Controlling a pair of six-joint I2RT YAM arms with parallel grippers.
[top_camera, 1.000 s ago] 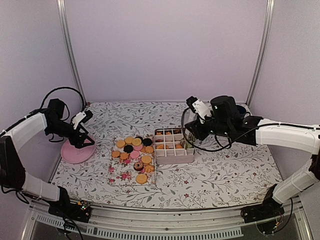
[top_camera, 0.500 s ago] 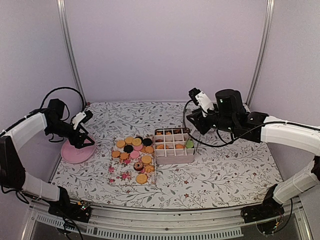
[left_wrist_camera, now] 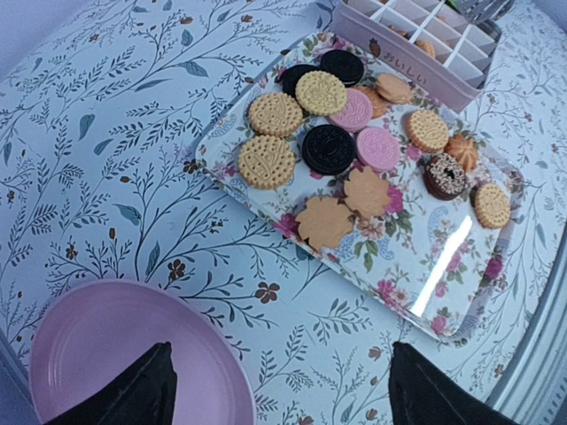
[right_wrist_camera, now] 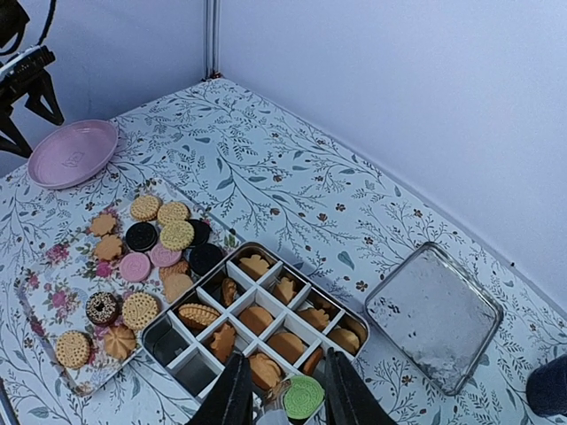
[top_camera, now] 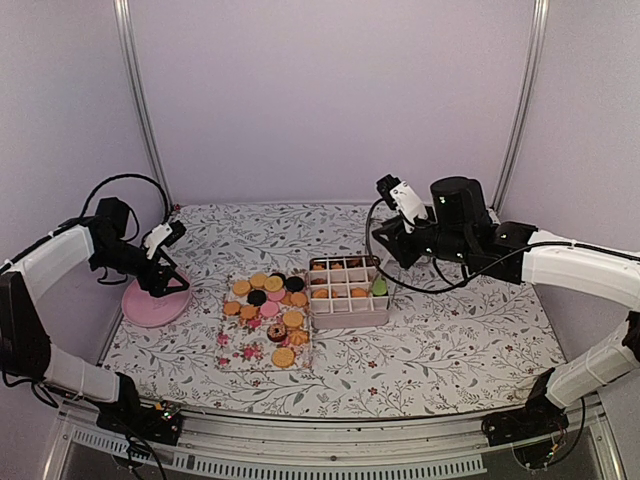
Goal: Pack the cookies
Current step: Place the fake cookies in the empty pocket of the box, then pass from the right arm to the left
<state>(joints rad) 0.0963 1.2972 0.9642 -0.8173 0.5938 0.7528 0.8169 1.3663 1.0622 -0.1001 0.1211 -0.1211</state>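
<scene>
Several cookies (top_camera: pixel 268 310) lie on a floral tray (top_camera: pixel 240 352), orange, black and pink ones (left_wrist_camera: pixel 328 150). More orange cookies (right_wrist_camera: pixel 257 319) fill compartments of the divided tin box (top_camera: pixel 348 322). A green cookie (top_camera: pixel 379 288) rests in a compartment at the box's right edge (right_wrist_camera: pixel 304 396). My right gripper (top_camera: pixel 385 250) hovers above that compartment, jaws a little apart and holding a clear tool. My left gripper (top_camera: pixel 165 285) hangs open over the pink plate's edge (left_wrist_camera: pixel 279 347), empty.
A pink plate (top_camera: pixel 155 305) sits at the left (left_wrist_camera: pixel 106 354). The box's metal lid (right_wrist_camera: pixel 434 314) lies upside down to the right of the box. A dark blue object (right_wrist_camera: pixel 549 385) stands beyond the lid. Purple walls enclose the table.
My right gripper let the green cookie go into the box, lifted up and back to the right, and its jaws narrowed. The left arm stayed still.
</scene>
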